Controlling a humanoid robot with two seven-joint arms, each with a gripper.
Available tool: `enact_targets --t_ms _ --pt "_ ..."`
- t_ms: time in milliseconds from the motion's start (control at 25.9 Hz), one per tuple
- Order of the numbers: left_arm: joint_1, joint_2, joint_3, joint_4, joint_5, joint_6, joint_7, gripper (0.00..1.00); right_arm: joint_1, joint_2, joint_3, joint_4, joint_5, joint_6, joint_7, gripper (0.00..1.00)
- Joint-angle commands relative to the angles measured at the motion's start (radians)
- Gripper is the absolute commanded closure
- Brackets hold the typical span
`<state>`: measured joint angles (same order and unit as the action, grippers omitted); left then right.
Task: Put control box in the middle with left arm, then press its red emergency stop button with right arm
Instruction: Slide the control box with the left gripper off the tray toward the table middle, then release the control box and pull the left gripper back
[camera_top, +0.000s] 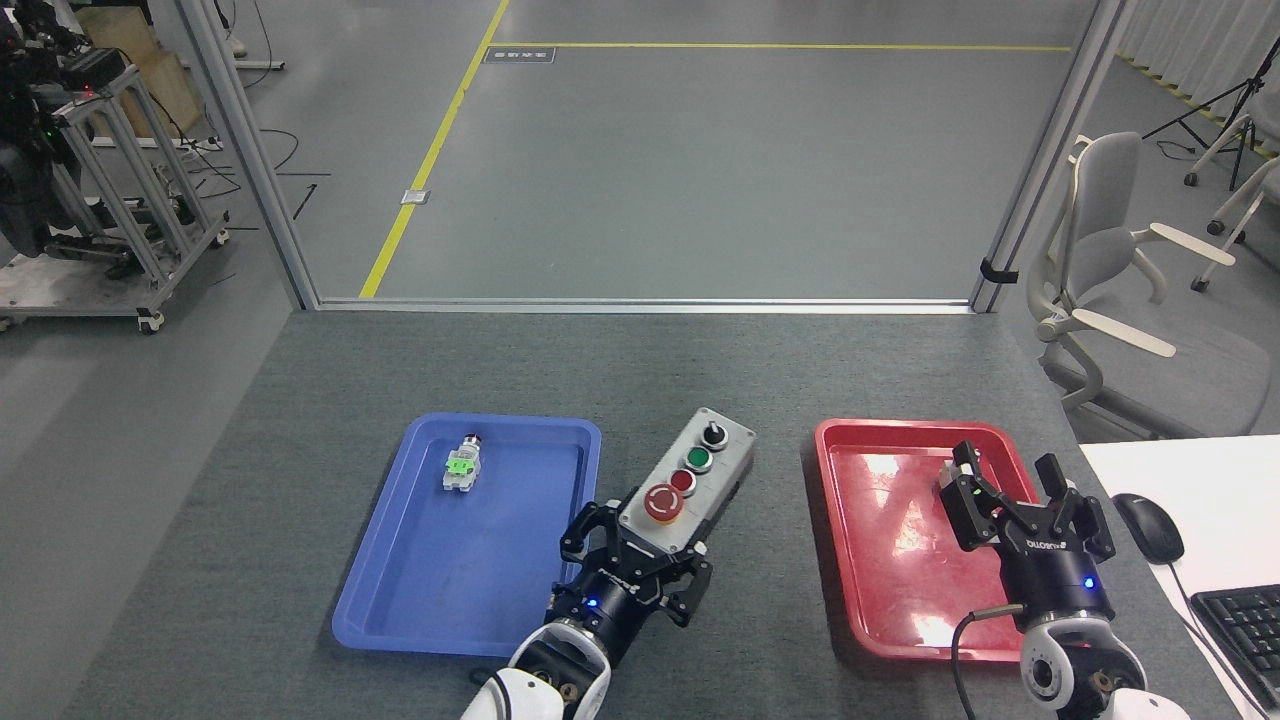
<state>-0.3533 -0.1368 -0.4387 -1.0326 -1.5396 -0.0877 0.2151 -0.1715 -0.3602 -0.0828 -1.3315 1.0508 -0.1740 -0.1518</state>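
Observation:
The control box, light grey on a black base, hangs tilted between the two trays with its knob end pointing to the far side and slightly right. My left gripper is shut on the box's near end. Its red emergency stop button with the yellow collar sits closest to that gripper, then the small red button, green button and black knob. My right gripper, with a grey cable loop at its wrist, hovers open over the red tray, apart from the box.
A blue tray at left holds a small white-and-green switch part. A white desk with a mouse and keyboard borders the right side. A metal frame rail runs along the table's far edge.

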Motion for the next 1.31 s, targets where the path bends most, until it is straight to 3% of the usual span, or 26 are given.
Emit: enact_targets --t_ms 0,270,541,695,772,811,849,888,927,1120,1274 --pt "-0.021 -0.004 -0.094 0.045 0.027 0.017 -0.02 1.0 0.0 -0.002 0.0 0.0 0.0 0.001 0.0 0.01" --pt "-0.082 -0.004 -0.244 0.154 0.157 0.028 -0.017 1.0 0.001 0.0 0.002 0.0 0.0 0.002 0.0 0.01" --pt "-0.133 -0.004 -0.247 0.289 0.18 0.025 0.021 1.0 0.001 0.0 0.002 0.0 0.0 0.002 0.0 0.01" --pt "-0.133 -0.004 -0.247 0.302 0.182 0.026 0.023 0.91 0.001 0.0 0.002 0.002 0.0 0.002 0.0 0.01" --pt "-0.134 -0.004 -0.247 0.324 0.184 0.028 0.024 0.84 0.003 0.001 0.002 0.002 0.0 0.002 0.0 0.01" --pt "-0.134 -0.003 -0.247 0.33 0.184 0.028 0.026 0.73 0.003 0.001 0.003 0.003 0.0 0.002 0.0 0.01" --pt "-0.134 -0.003 -0.247 0.33 0.185 0.031 0.03 0.4 0.004 0.001 0.003 0.003 0.0 0.002 0.0 0.01" --pt "-0.134 -0.003 -0.245 0.33 0.191 0.036 0.038 0.14 0.004 0.001 0.003 0.003 0.0 0.002 0.0 0.01" --pt "-0.134 -0.003 -0.245 0.329 0.196 0.039 0.044 0.04 0.004 0.001 0.003 0.003 0.0 0.002 0.0 0.01" --pt "-0.13 -0.001 -0.239 0.312 0.196 0.045 0.058 0.01 0.001 0.0 0.003 0.003 0.0 0.001 0.0 0.01" --pt "-0.088 0.002 -0.236 0.204 0.191 0.077 0.078 0.01 -0.002 0.0 0.005 0.005 0.0 0.007 0.0 0.06"
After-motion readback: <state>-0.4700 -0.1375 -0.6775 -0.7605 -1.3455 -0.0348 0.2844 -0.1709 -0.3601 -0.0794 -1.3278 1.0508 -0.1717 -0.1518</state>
